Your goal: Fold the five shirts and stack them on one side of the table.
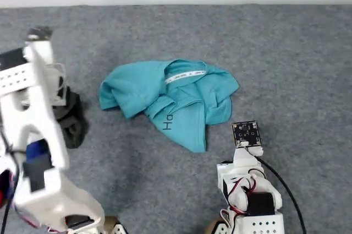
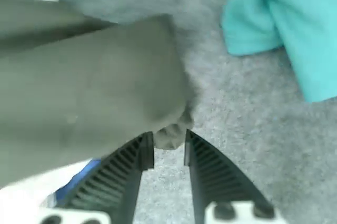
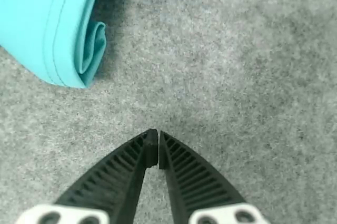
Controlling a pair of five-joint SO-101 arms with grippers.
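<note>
Left fingers [image 2: 129, 174]: black plastic, matt, with ribbed inner faces.
Right fingers [image 3: 126, 174]: the same matt black plastic, ribbed, with white plastic at their base.
Teal shirt [image 3: 47, 29]: soft matt cloth with a smooth weave and fine stitched seams along the hem, ahead of the right fingers.
Dark shirt [image 2: 89, 87]: plain matt cloth, smooth, just beyond the tips of the left fingers.
Bench [image 3: 237, 76]: rough grey felt-like covering, speckled and fuzzy, under both pairs of fingers.
Arm shells [image 1: 38, 151]: smooth white plastic with a slight sheen.
</note>
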